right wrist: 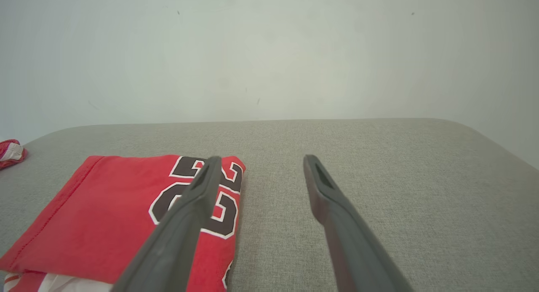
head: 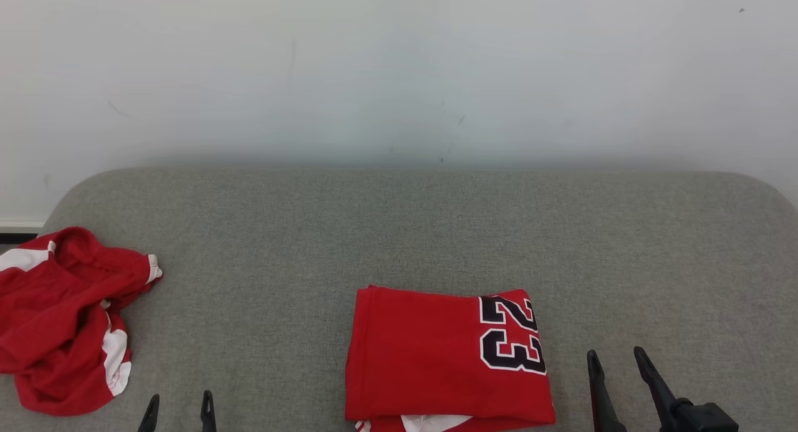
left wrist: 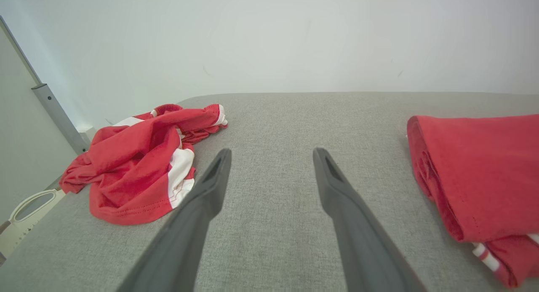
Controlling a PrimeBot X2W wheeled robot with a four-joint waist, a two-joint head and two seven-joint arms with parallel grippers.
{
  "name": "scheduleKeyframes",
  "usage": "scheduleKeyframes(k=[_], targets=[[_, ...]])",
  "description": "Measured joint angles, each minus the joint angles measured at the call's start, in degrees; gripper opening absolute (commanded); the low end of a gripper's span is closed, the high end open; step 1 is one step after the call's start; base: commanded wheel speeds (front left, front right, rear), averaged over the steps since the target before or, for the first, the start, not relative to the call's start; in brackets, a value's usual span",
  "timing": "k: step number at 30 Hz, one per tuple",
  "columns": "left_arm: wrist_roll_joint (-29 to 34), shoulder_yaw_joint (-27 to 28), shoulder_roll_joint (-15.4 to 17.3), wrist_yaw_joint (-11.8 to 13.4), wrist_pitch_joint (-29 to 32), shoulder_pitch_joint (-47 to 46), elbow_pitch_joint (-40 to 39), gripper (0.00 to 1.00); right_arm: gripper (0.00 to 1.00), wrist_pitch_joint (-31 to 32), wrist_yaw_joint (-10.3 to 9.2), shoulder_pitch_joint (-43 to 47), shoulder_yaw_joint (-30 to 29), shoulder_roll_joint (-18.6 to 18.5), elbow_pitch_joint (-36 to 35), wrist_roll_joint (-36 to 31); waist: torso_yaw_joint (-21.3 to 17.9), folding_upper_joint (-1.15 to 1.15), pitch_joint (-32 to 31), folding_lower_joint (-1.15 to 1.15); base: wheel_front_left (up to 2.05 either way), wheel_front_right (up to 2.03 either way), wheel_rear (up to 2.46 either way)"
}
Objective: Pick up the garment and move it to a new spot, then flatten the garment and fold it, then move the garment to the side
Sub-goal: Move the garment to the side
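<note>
A red garment point(head: 446, 357) with a black "23" lies folded into a neat rectangle near the front middle of the grey cushion point(head: 399, 232); it also shows at the right of the left wrist view point(left wrist: 480, 178) and at the lower left of the right wrist view point(right wrist: 126, 216). My left gripper point(head: 179, 402) point(left wrist: 271, 155) is open over bare cushion, left of the folded garment. Just right of it, my right gripper point(head: 616, 355) point(right wrist: 259, 161) is open and holds nothing.
A second red and white garment point(head: 62, 313) point(left wrist: 143, 165) lies crumpled at the cushion's left edge. A pale wall point(head: 399, 64) rises behind the cushion. A white handled object point(left wrist: 25, 216) sits off the left edge. Bare cushion stretches to the right and back.
</note>
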Motion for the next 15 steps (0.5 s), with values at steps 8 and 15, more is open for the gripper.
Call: scheduleKeyframes(k=[8,15], targets=[[0.55,-1.47,1.25,-0.97,0.1,0.1,0.38,1.0,1.0,0.0,0.0,-0.58,0.33,0.01,2.31,0.63,0.44,0.0,-0.02,0.0,0.0,0.0,0.0],[0.55,-1.75,1.99,-1.19,0.25,-0.86,0.54,1.0,1.0,0.0,0.0,-1.66,0.3,0.01,4.13,0.88,1.3,0.01,0.02,0.0,0.0,0.0,0.0]])
